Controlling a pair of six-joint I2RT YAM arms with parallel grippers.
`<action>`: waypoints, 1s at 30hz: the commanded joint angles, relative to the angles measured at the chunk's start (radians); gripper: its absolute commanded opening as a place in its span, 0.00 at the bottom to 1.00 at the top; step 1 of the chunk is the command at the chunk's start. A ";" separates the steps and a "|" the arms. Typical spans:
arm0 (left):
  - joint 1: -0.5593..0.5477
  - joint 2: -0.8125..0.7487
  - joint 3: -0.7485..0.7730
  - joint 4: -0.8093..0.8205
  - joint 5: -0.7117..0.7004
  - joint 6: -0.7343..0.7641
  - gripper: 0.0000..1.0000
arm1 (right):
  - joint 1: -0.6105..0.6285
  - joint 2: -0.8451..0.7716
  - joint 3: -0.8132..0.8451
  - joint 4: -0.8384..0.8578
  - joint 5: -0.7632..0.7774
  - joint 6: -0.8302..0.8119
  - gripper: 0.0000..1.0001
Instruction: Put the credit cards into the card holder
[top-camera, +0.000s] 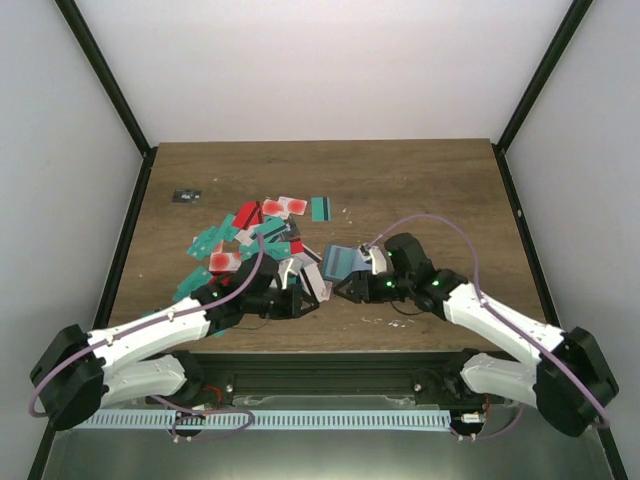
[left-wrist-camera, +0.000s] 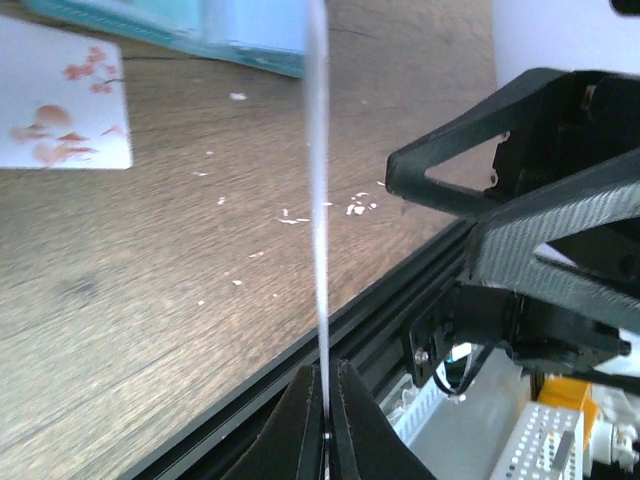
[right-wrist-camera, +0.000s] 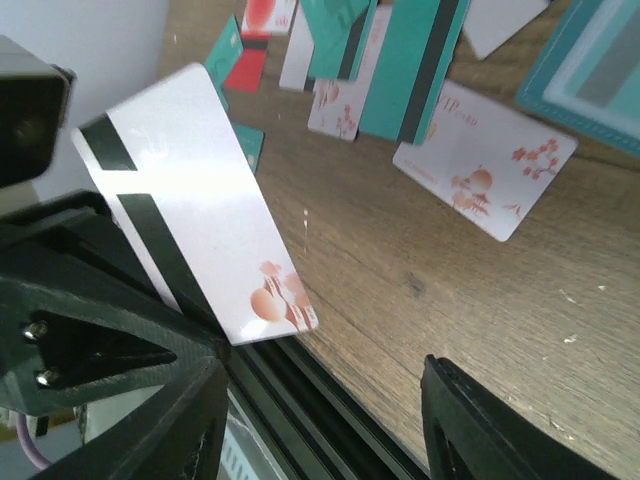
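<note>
**Card poised for a handover.** Your left jaws are clamped tight on a white-pink credit card (right-wrist-camera: 200, 200), gripping it near its black stripe. The card stands on edge above the near rim of the counter (top-camera: 420, 190), with its red-blotted corner free.

From the left wrist the card shows as a thin pale line running straight out from the jaws. The blue-teal card holder (top-camera: 340, 262) lies flat on the counter ahead and to the left of that line. The card's long axis does not point at the holder, and the views do not show how near its tip is.

Your right jaws stand open and empty just beside the held card, well above the counter's near edge. From the right wrist the holder sits ahead and off to the right, with a light inner pocket showing. In the overhead view the right arm is the nearer of the two to it.

One white-pink card (right-wrist-camera: 490, 170) lies face up between the holder and the held card. The heap of loose cards (top-camera: 250, 235), teal, red and white, sprawls farther off on the left arm's side.

The next move is probably a handover: the right jaws have to close on the held card. The open right jaws look well placed to take the card from the left jaws.
</note>
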 joint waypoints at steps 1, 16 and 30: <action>0.028 0.064 0.083 -0.021 0.152 0.164 0.04 | -0.043 -0.098 0.033 -0.081 0.041 0.018 0.58; 0.052 0.083 0.140 0.046 0.420 0.241 0.04 | -0.129 -0.222 -0.166 0.209 -0.304 0.165 0.72; 0.051 0.064 0.141 0.106 0.484 0.224 0.04 | -0.129 -0.168 -0.209 0.590 -0.466 0.332 0.23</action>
